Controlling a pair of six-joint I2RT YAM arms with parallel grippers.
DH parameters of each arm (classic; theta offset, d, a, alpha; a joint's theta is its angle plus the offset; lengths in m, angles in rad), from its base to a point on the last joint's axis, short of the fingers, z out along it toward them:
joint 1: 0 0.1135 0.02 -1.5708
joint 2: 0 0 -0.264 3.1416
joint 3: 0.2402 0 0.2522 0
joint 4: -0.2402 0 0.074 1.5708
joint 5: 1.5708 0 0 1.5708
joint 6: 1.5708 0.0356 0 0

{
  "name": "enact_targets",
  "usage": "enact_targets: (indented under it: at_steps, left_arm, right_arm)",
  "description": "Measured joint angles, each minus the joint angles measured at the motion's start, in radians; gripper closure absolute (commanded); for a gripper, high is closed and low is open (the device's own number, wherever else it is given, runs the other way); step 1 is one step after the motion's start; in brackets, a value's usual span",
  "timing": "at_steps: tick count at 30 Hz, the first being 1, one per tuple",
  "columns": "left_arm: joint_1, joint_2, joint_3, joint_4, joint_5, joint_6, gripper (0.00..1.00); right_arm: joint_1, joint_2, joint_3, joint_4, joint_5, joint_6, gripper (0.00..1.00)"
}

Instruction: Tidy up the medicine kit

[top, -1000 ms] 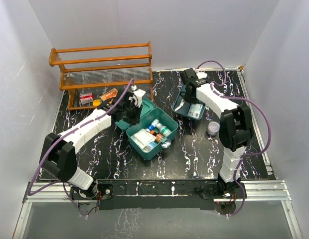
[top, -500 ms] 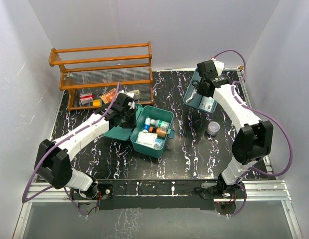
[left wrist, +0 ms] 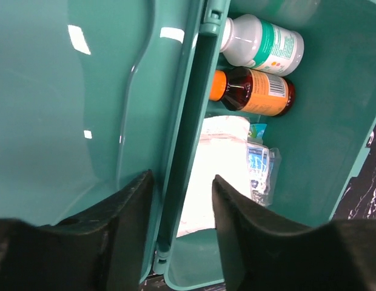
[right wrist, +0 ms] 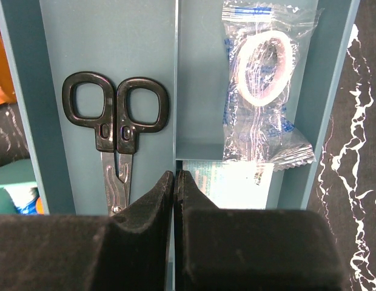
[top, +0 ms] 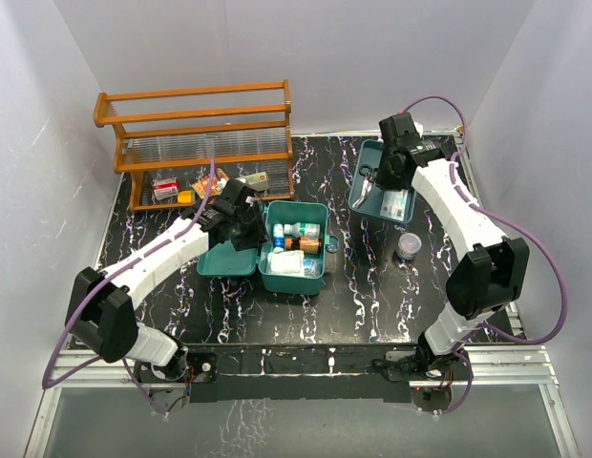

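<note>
While the left gripper (left wrist: pixel 182 182) straddles the hinge wall of the medicine kit (left wrist: pixel 333 139), jaws parted, holding nothing, the plastic looks rigid, light, slick; pinch that wall. Right gripper (right wrist: pixel 175 176) clamps the tray (right wrist: pixel 109 36) divider.

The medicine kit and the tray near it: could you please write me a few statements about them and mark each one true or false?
1. The lid of the medicine kit lies open, flat on the table. True.
2. The scissors lie inside the medicine kit. False: they lie in one compartment of the tray.
3. A brown bottle with an orange cap lies in the kit next to a white bottle. True.
4. The right claw hangs wide open above the tray. False: it is shut on the tray's divider.
</note>
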Motion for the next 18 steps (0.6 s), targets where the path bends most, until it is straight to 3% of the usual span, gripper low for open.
enact_targets:
  at_steps: [4, 9, 18]
  left_arm:
    - [-0.001, -0.003, 0.005, 0.006, 0.003, -0.004, 0.4]
    - [-0.001, -0.061, 0.006, 0.011, -0.006, 0.043, 0.33]
    - [-0.001, -0.263, 0.048, -0.029, -0.145, 0.199, 0.29]
  right_arm:
    - [0.005, -0.005, 0.05, -0.053, -0.042, -0.018, 1.0]
    - [0.034, -0.027, 0.062, -0.091, -0.059, -0.023, 1.0]
    - [0.287, -0.017, 0.093, -0.122, -0.009, 0.043, 1.0]
